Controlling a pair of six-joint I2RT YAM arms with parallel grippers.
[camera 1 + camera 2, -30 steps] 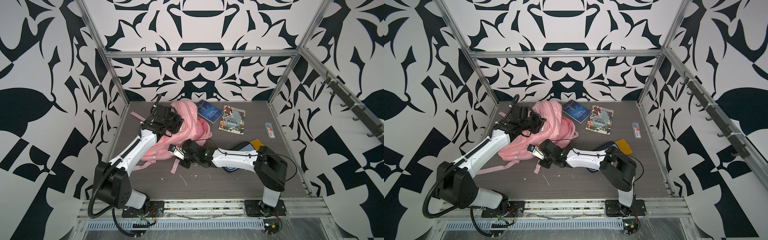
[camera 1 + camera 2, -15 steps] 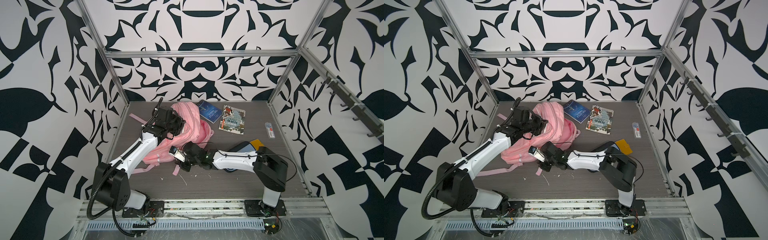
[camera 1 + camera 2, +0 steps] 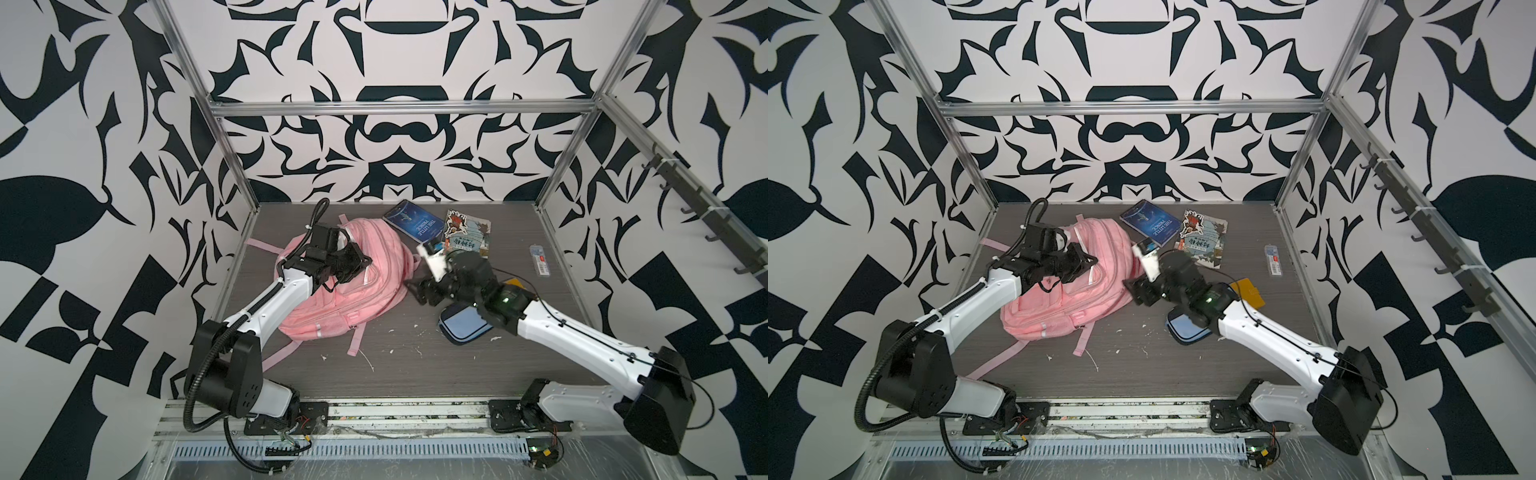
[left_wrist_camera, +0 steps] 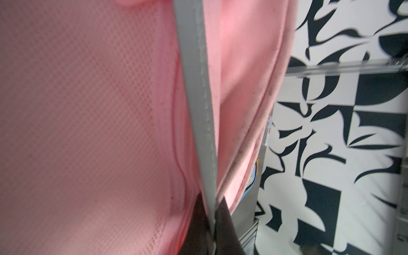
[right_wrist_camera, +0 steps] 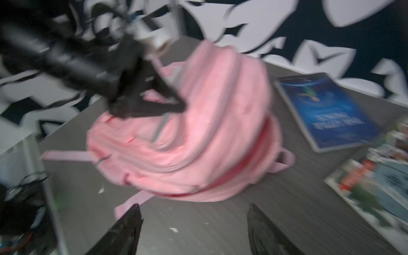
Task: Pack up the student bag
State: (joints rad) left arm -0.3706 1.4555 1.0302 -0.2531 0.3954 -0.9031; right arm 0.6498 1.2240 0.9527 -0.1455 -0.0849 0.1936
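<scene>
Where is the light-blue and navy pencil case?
In both top views the light-blue and navy pencil case lies right of the pink fabric backpack, partly under the right arm.

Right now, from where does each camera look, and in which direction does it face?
Top views: high at the front, looking down on table, left arm, right arm, student bag.
Left wrist: on the left arm, against the bag; left end effector shut on its grey strip.
Right wrist: on the right arm, facing bag and blue book; open right end effector shows.
Shared: all views show the bag.
</scene>
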